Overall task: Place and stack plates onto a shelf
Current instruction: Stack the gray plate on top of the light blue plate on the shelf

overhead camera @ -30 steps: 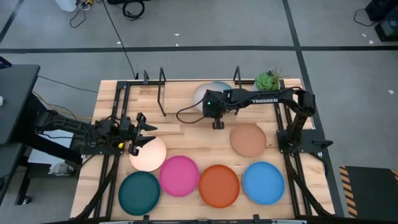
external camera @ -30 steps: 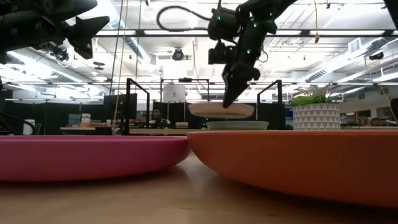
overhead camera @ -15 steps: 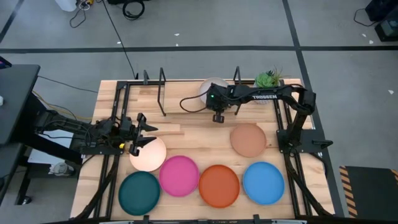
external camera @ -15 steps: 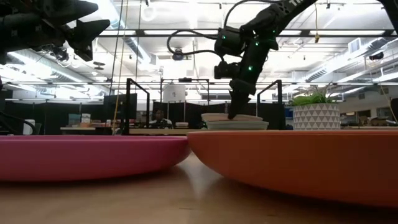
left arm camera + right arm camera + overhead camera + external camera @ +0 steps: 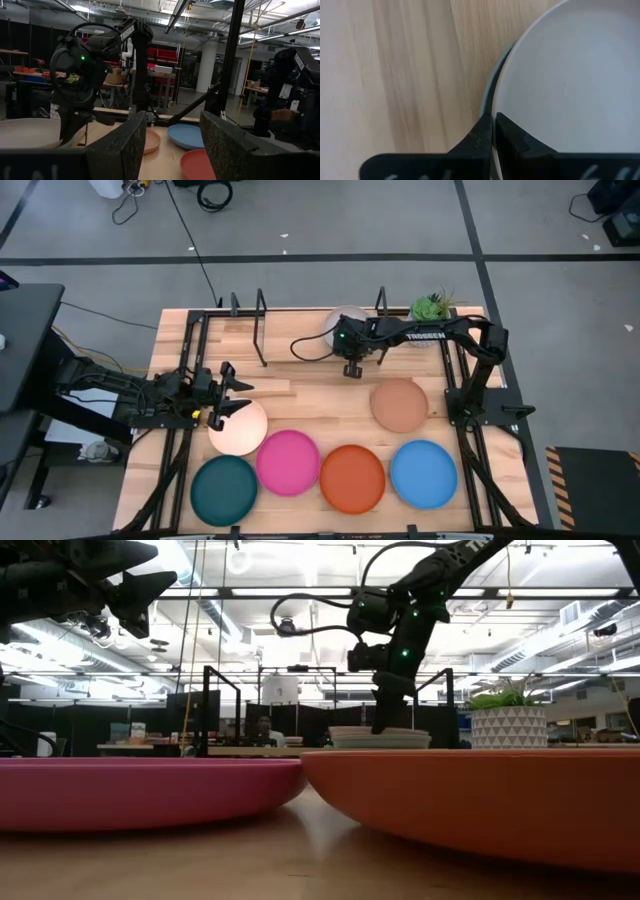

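My two arms, dark and jointed.
Both are matte black; my right arm carries white lettering along its link, a green light near the wrist and a looping black cable, and my left tool has two speckled, rough-textured black fingers.

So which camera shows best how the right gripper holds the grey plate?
The right wrist view: the right gripper is shut on the rim of the grey plate. The high view mostly hides the plate under the arm. The low view shows it edge-on. In the left wrist view its grip cannot be told.
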You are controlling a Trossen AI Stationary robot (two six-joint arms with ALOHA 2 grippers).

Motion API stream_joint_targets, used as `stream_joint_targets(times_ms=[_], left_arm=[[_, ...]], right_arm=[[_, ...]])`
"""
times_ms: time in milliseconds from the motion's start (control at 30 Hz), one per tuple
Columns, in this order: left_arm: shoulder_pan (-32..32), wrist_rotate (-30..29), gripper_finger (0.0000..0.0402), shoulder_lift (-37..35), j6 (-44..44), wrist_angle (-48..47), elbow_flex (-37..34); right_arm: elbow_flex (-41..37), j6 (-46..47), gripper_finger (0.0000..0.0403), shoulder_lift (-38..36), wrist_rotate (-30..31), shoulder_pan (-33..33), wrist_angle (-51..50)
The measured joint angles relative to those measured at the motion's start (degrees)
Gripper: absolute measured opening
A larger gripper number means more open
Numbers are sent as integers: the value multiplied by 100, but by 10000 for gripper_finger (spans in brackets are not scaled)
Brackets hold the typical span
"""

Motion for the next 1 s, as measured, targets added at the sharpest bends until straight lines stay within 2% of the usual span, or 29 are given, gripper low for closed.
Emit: stream_joint_targets(times_ms=[567,867,1000], left_arm=[[0,0,192,-2,0,2,0],[0,0,192,0,-2,2,-1],[0,0,192,-1,-2,2,-1]], right_arm=[[59,2,27,-2,-173,4,-190],[59,-65,78,-2,-175,4,-166],[310,-90,92,-15,-167,52,-585]])
